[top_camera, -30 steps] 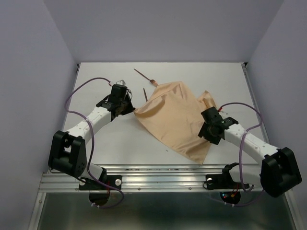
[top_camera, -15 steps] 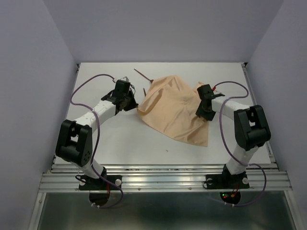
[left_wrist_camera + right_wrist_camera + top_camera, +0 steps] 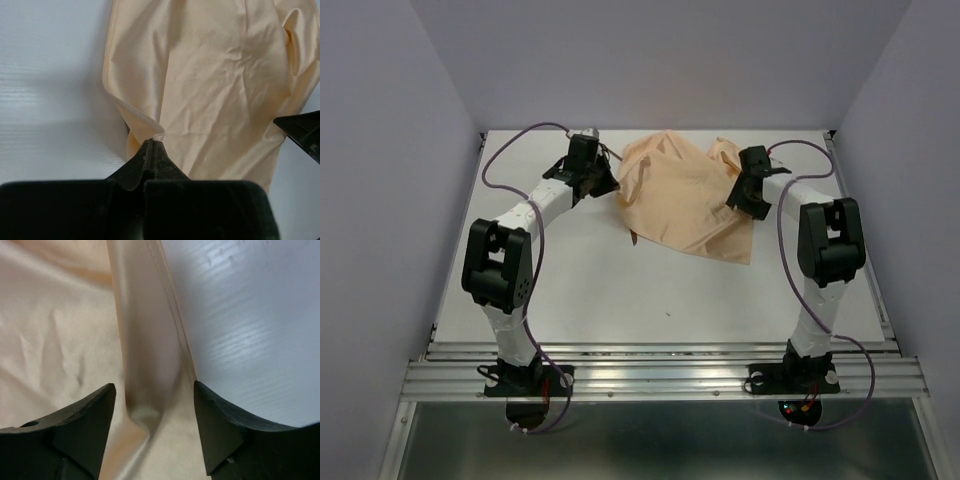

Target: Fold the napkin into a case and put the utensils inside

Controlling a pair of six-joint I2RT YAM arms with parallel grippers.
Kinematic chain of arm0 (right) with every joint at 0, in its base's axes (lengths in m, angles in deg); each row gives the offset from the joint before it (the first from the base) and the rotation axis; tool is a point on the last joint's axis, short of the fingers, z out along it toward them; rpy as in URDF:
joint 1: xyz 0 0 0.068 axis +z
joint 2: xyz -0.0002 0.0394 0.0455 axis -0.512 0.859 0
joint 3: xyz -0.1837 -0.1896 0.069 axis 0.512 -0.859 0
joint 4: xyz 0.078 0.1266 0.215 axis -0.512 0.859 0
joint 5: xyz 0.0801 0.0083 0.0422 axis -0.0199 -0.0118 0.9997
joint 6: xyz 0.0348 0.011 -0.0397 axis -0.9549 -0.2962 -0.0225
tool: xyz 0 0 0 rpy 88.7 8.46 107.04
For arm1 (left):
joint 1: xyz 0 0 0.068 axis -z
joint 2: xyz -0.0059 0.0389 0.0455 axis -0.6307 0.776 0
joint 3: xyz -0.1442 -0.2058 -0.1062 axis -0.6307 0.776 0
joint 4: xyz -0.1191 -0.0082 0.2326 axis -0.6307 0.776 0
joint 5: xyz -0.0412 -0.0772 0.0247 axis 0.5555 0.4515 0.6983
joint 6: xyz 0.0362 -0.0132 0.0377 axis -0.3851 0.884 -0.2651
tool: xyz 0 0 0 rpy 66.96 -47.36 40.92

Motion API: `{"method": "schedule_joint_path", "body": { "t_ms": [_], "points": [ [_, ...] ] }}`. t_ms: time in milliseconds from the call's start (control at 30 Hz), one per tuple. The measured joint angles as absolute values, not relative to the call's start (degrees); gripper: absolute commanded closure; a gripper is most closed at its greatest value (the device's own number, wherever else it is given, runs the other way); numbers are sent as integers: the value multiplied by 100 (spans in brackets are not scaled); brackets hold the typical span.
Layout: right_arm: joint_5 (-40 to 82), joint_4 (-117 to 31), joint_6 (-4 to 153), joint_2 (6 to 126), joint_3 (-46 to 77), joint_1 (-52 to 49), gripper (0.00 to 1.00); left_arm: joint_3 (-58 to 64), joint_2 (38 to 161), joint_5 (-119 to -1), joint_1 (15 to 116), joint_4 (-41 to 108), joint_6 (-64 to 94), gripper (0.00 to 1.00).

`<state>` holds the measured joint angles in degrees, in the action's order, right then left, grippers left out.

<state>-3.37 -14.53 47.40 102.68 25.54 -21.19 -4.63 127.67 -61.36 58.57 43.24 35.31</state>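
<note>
The tan napkin [image 3: 682, 195] lies crumpled at the back middle of the table. My left gripper [image 3: 607, 181] is shut on the hem at its left edge, and in the left wrist view the fingertips [image 3: 152, 142] pinch that white-stitched hem. My right gripper [image 3: 741, 196] stands open over the napkin's right side. A raised fold of the napkin [image 3: 150, 365] runs between its two fingers [image 3: 90, 412] without touching either. The utensils are hidden, apart from one's handle at the napkin's back left and a small dark tip [image 3: 633, 238] that may be the other, at the napkin's near left edge. No case shows.
White table [image 3: 620, 290] with grey walls on three sides and a metal rail [image 3: 660, 370] along the near edge. Purple cables loop off both arms. The tip of my right gripper [image 3: 302, 131] shows at the right of the left wrist view.
Both arms have stretched toward the back of the table. The napkin has been dragged back with them and bunched narrower, and now covers part of the spot where the two utensils lay.
</note>
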Motion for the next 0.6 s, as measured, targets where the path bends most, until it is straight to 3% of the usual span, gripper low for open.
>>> {"method": "schedule_joint_path", "body": {
  "t_ms": [200,367,600],
  "points": [
    [-88,-1296,4722,8638,1197,-2097,25,-483,12867,-5972,6051,4396,3513,100],
    [227,-1366,4447,7064,-309,-2097,30,-111,12811,-5924,6119,4324,3518,100],
    [620,-1298,4132,6799,-1472,-2097,33,114,12791,-5933,6115,4411,3535,100]
  ]
}}
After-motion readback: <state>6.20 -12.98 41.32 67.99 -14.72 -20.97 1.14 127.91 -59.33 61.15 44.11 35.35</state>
